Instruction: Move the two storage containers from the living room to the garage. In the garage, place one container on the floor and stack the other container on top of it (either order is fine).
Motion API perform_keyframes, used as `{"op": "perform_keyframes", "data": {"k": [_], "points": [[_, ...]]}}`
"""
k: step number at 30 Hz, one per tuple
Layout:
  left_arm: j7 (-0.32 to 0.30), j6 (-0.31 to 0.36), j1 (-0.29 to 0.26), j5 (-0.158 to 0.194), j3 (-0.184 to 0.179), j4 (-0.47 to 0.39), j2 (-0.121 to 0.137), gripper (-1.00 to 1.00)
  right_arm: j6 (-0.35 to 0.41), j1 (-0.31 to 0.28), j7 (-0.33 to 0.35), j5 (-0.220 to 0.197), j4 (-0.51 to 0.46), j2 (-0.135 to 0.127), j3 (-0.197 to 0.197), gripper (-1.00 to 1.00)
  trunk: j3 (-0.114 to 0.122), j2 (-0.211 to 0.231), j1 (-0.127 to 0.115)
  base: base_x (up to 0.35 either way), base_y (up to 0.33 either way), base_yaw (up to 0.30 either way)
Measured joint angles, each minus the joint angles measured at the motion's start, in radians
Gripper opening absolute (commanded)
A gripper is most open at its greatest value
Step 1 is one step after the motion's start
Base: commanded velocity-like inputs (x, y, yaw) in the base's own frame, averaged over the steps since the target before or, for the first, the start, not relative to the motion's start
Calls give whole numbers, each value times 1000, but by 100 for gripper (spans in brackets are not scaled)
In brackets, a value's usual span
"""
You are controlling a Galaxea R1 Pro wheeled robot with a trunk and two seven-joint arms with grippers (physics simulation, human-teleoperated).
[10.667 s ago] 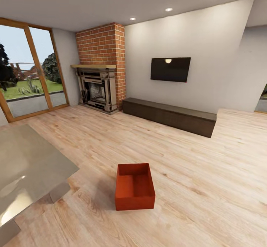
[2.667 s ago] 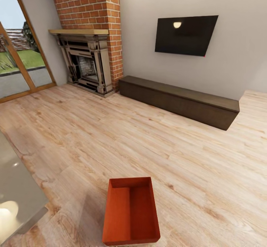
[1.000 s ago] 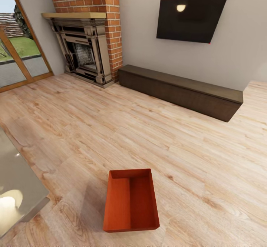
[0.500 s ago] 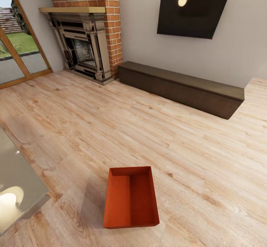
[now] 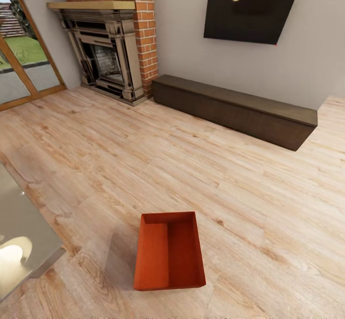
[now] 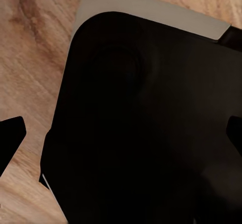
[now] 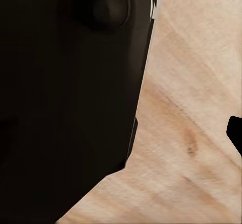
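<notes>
One red-orange open-topped storage container (image 5: 168, 251) sits empty on the light wood plank floor (image 5: 143, 165) of the living room, low and centre in the head view. In the left wrist view, my left gripper (image 6: 121, 141) is open, its dark fingertips (image 6: 11, 138) far apart over my black base and the planks. My right gripper (image 7: 121, 135) hangs beside the base. One of its fingertips (image 7: 236, 133) stands far out at the picture's edge and the other is lost against the dark body. Neither gripper touches the container.
A red-brick fireplace (image 5: 108, 65) stands at the back left, beside a glass door (image 5: 24, 65). A long dark bench (image 5: 235, 109) runs along the wall under a black TV (image 5: 251, 8). The corner of a low grey table (image 5: 19, 242) juts in at the left.
The whole head view has shifted: the camera came closer to the container earlier, and over the last seconds has only tipped down a little. The container rests on the same spot of floor.
</notes>
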Motion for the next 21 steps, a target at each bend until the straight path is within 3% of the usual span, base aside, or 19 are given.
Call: {"op": "perform_keyframes", "data": {"k": [21], "points": [[1, 0, 0, 0, 0, 0, 0, 100, 0, 0, 1, 0, 0, 1, 0, 100, -34, 0, 0, 0, 0, 0]]}}
